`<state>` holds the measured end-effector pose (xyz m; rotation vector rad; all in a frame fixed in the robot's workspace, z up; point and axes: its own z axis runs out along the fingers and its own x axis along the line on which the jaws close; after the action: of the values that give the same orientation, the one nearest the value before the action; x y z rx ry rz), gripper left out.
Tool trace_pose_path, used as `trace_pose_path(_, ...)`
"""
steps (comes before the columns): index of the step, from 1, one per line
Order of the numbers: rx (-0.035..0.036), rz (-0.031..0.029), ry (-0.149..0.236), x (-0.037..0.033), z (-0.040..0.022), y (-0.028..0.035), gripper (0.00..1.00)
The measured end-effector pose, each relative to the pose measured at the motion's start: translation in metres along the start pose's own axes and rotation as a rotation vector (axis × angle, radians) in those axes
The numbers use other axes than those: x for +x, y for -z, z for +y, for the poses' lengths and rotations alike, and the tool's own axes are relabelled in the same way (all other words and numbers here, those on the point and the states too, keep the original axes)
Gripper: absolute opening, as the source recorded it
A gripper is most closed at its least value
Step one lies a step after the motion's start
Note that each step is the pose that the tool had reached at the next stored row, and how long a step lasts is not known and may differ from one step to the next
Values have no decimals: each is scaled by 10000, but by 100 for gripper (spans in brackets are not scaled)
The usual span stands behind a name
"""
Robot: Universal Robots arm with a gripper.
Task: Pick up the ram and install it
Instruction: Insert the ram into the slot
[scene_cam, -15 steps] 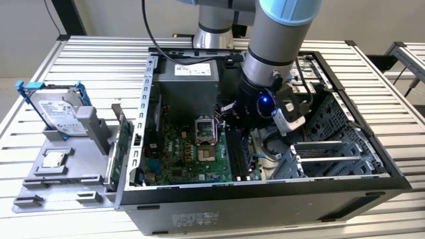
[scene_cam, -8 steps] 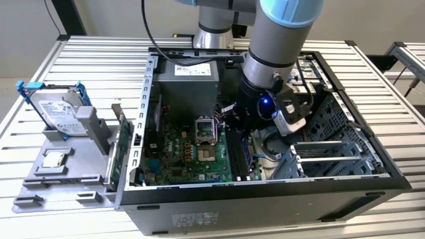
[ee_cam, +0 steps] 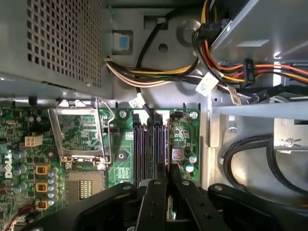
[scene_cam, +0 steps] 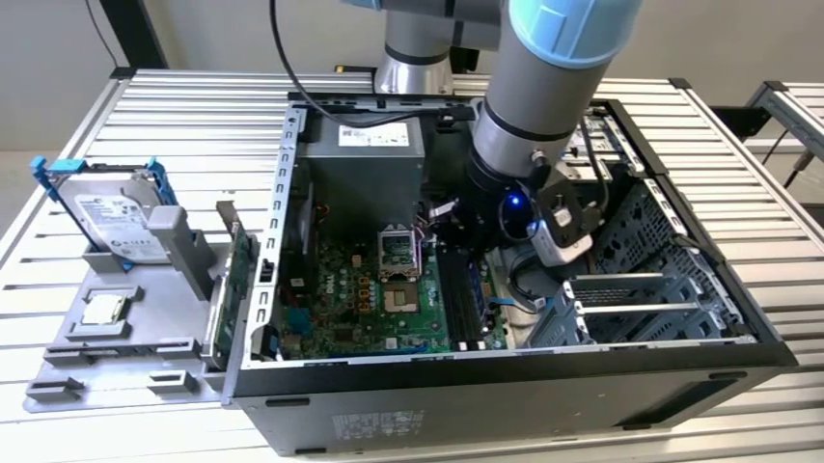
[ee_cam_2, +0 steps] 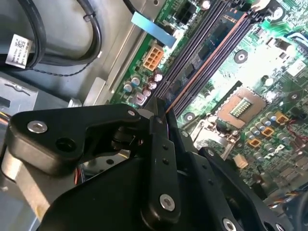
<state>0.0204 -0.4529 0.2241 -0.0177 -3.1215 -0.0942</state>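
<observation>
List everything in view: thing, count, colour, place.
computer case: one, black and grey, open on the slatted table.
slatted table: one, silver, under everything.
motherboard: one, green, on the case floor.
memory slots: several, dark, beside the empty processor socket.
hard drive: one, silver, upright in a grey holder at the exterior view's left.
cable bundle: one, yellow, orange, black.
gripper: one, black, over the memory slots.

You are looking at one open computer case (scene_cam: 721, 362), one hard drive (scene_cam: 114, 224) sitting at its nine o'clock, one empty processor socket (ee_cam: 81, 139), and four memory slots (ee_cam: 149, 151).
</observation>
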Motion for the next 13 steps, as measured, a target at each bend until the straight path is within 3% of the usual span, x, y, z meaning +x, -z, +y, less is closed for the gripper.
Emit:
trace_pose_path(5, -67, 0, 1, 0, -81, 5, 0)
trace_pose_path(8, -119, 1, 2, -2, -84, -3, 0)
trace_pose_path(11, -250, -3, 5, -2, -89, -13, 0)
trace_pose_path(13, -264, -3, 5, -2, -89, -14, 0)
